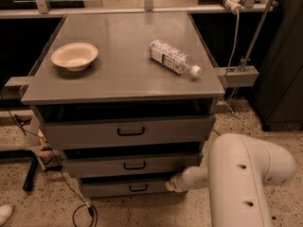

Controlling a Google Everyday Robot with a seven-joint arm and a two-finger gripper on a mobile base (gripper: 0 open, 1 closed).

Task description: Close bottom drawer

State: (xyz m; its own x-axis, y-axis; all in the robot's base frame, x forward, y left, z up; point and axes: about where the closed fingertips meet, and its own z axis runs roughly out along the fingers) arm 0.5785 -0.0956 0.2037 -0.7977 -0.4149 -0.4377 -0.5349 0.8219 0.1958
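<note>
The claw [171, 185] sits at the right end of the narrow grey metal bottom drawer [124, 188]; claw opening cannot be told.

Speckled terrazzo floor [47, 207] with black cables [80, 213], a dark cabinet [284, 70] at right, a metal rail [28, 13] behind

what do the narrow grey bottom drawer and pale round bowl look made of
The narrow grey bottom drawer looks like painted sheet metal, matte, with a thin front. The pale round bowl may be paper or plastic: thin rim, dull surface. The gripper sits at that drawer's right end.
</note>
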